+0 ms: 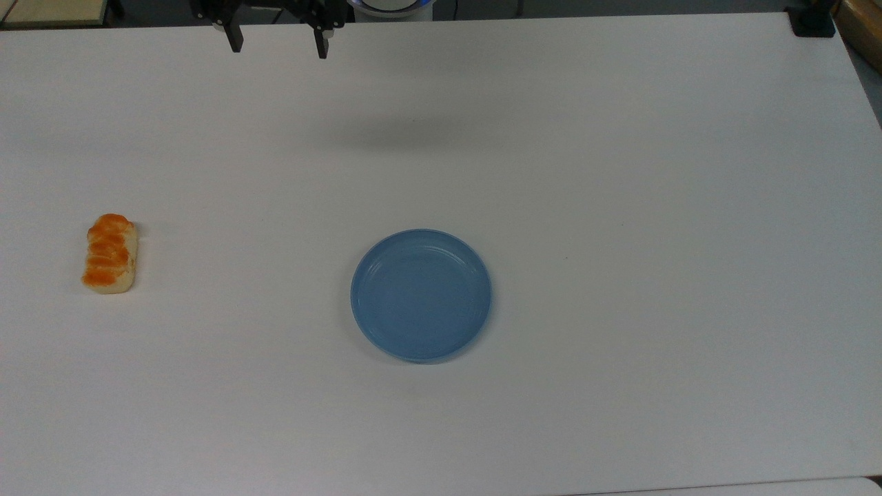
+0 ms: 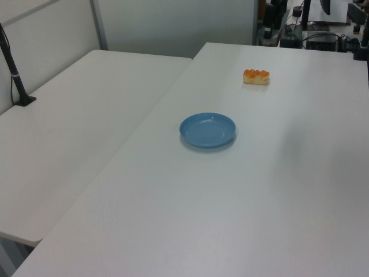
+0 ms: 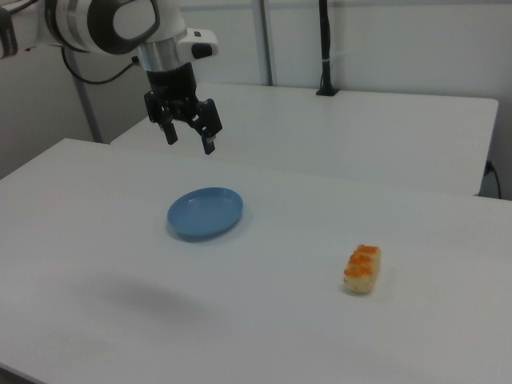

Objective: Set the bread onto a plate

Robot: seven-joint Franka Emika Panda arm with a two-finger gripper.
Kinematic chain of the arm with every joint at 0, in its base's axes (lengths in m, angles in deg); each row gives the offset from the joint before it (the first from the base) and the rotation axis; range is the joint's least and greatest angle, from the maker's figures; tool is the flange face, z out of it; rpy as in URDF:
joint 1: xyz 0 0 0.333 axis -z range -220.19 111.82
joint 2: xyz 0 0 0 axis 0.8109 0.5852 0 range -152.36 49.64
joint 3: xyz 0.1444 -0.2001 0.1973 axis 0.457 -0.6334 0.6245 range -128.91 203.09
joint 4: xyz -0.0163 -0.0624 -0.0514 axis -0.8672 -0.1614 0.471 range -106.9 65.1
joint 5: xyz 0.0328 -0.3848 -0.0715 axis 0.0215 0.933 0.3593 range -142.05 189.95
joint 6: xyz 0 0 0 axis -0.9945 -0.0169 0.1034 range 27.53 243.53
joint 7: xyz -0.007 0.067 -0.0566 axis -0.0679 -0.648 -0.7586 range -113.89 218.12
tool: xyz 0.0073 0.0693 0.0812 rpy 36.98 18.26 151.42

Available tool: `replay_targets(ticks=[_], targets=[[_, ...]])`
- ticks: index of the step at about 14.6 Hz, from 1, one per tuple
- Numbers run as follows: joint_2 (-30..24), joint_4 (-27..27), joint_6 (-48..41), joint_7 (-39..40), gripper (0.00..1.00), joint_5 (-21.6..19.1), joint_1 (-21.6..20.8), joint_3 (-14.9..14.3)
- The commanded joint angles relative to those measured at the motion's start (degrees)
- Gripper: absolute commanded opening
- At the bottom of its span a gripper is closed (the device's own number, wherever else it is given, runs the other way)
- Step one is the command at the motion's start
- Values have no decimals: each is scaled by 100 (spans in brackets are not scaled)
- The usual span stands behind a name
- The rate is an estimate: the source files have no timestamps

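The bread [image 1: 109, 254] is a small oblong bun with an orange-brown glazed top and pale sides, lying on the white table near the top view's left edge. It also shows as the bread [image 2: 256, 76] and the bread [image 3: 362, 269]. The round light-blue plate [image 1: 421, 295] sits empty near the table's middle, also seen as the plate [image 2: 207, 129] and the plate [image 3: 205, 213]. My gripper [image 1: 279, 48] hangs open high above the table at the top view's upper edge, far from both. In the right view the gripper [image 3: 190, 140] hovers above and in front of the plate, holding nothing.
A second white table [image 2: 75, 127] adjoins on the left view's left, with a black post [image 2: 16, 75] clamped at its edge. A black clamp [image 1: 812, 21] sits at the top view's upper right corner. A soft shadow [image 1: 406, 134] lies on the table.
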Motion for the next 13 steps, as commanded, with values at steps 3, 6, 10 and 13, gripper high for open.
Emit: replay_targets(ticks=[3, 6, 10, 13], targets=[[-158, -172, 18, -66, 100, -17, -117, -80], [-158, -172, 18, -75, 100, -17, -117, -80], [-149, -207, 9, -92, 100, -17, -117, -80], [-141, -224, 9, -101, 100, -17, -100, -80]])
